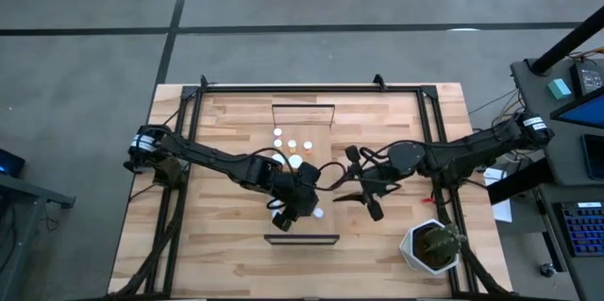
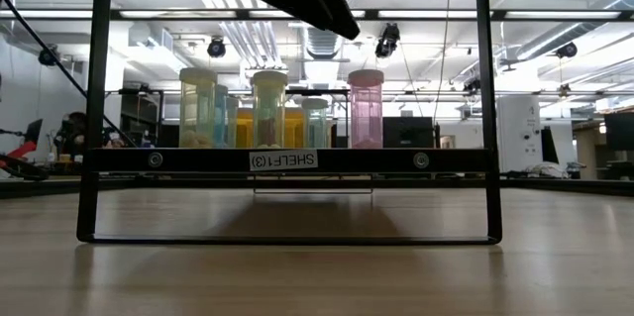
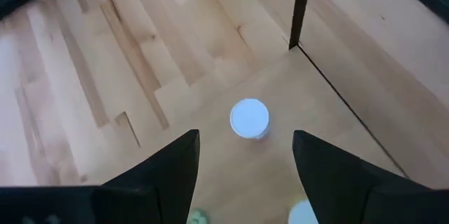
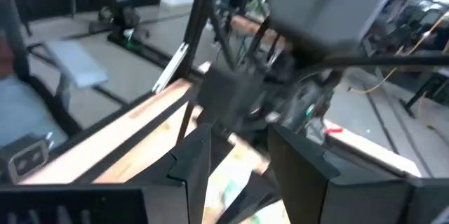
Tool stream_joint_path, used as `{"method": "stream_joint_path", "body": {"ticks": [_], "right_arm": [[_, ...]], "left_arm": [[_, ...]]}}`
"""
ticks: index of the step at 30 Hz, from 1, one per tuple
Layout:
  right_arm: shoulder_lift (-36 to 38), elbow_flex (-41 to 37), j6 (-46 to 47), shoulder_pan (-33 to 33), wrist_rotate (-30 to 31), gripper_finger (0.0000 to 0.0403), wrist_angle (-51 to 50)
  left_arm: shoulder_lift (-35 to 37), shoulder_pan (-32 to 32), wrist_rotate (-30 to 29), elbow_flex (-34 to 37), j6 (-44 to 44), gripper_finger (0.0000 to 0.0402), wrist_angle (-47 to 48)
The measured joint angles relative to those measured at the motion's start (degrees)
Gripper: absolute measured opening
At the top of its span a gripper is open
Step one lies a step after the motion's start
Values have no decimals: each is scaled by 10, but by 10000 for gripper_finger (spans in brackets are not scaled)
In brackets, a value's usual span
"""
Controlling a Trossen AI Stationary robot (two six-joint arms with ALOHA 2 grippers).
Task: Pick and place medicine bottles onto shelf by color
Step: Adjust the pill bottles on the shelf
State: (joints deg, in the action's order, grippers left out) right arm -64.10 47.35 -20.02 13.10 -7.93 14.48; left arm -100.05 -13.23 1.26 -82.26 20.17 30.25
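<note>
The shelf (image 1: 304,117) is a light-wood plank running from far to near across the middle of the table, with a dark rail (image 2: 287,160) at its near end. Several white-capped medicine bottles (image 1: 293,144) stand on its far half; in the low view they look yellowish, greenish and pink (image 2: 365,108). My left gripper (image 3: 245,143) hangs open over the shelf's near part. One white-capped bottle (image 3: 249,119) stands on the plank below and just beyond its fingertips, untouched. My right gripper (image 1: 357,188) is right of the shelf, pointing level toward the left arm, with a pale yellow-green bottle between its fingers. My right gripper has the pale yellow-green bottle (image 4: 228,178) between its two fingers. The fingers come level from the table's right side. Which part of the bottle they are on is hidden by the fingers themselves. The bottle is off the table.
A potted green plant (image 1: 432,244) in a white pot stands at the table's near right corner. Dark frame posts (image 1: 429,141) run along the table's left and right sides. Two more caps (image 3: 303,213) show close under my left gripper. Bare tabletop lies left of the shelf.
</note>
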Motion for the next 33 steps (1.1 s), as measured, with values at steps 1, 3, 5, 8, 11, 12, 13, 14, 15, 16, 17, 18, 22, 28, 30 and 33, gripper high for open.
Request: {"method": "stream_joint_path", "body": {"ticks": [1, 3, 5, 8, 11, 12, 13, 14, 15, 16, 17, 18, 22, 28, 30, 33], "right_arm": [[0, 0, 2, 0, 0, 134, 11], [6, 0, 3, 0, 2, 134, 14], [12, 0, 3, 0, 2, 134, 18], [15, -3, 12, 1, 0, 134, 17], [20, -8, 13, 1, 0, 134, 15], [21, -9, 15, 1, 0, 134, 17], [22, -10, 16, 1, 0, 134, 17], [23, -10, 18, 1, 0, 134, 18], [23, -11, 20, 1, 0, 134, 20], [23, -11, 20, 1, 0, 134, 21], [23, -11, 21, 1, 0, 134, 21], [23, -11, 22, 1, 0, 134, 21], [23, -13, 27, 1, 0, 134, 21], [23, -13, 29, 2, 0, 134, 21], [23, -13, 26, 2, 3, 134, 25], [23, -13, 20, 2, 5, 134, 55]], "left_arm": [[0, 0, 0, 0, 12, 212, -2], [0, 0, 0, 0, 30, 212, -2], [0, 0, 0, 1, 37, 212, -8], [0, 0, 1, 1, 41, 212, -23], [-4, 0, 2, 1, 38, 212, -49], [-6, 0, 2, 1, 34, 212, -51], [-10, 0, 2, 1, 32, 212, -55], [-12, 0, 2, 1, 31, 212, -56], [-15, 0, 2, 1, 31, 212, -53], [-20, 1, 2, 1, 31, 212, -51], [-23, 2, 2, 1, 31, 212, -53], [-26, 2, 2, 1, 31, 212, -53], [-25, 2, 6, 1, 27, 212, -60], [-24, 4, 6, 2, 27, 212, -59], [-23, 4, 2, 0, 27, 212, -56], [-14, 4, -1, -6, 29, 212, -56]]}}
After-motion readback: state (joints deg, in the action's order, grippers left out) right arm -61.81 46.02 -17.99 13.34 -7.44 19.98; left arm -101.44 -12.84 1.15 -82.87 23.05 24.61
